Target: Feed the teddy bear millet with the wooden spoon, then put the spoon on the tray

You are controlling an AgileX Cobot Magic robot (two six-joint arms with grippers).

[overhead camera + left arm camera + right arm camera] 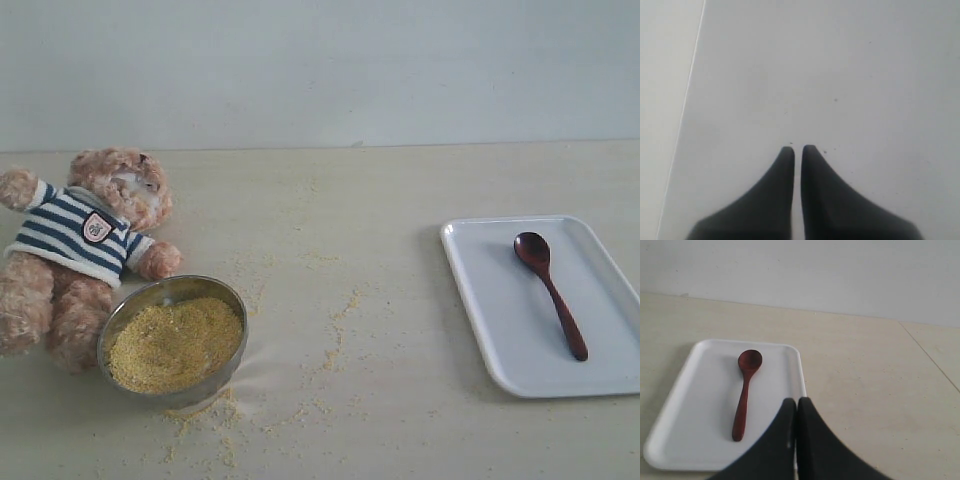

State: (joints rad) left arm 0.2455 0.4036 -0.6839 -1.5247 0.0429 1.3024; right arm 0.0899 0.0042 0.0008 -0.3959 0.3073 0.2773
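Since both grippers are empty with their fingers drawn together, the left gripper (797, 148) showing only a hairline gap and the right gripper (797, 401) none at all, any grab at the wooden spoon (549, 293) would need them opened first, or the tips would just shove it along. That spoon lies flat inside the tray (500, 330), bowl end toward the far rim, handle slanting toward the near one, touching nothing else. Its slim handle sits flush on a slick floor, so I judge a pinch could skid off it, or push the light tray itself across the table. The metal bowl (180, 280), heaped with millet (175, 345), stands well apart from the tray, and the teddy bear (80, 240) slumps beyond it, farther from the tray again, one leg against the bowl's wall. A loaded spoon carried toward the bear would likely shed grains, since the scoop is shallow. A careless dip could also tip the bowl or knock the soft bear over. Loose grains (335, 340) lie scattered between the bowl and the tray and in front of the bowl, and these could let things slide. The table (400, 200) is pale cream, matte and smooth, bare beyond the tray. Behind it rises a plain grey-white wall (320, 70). The left wrist view shows only a blank pale surface, so where that arm hovers I cannot tell.
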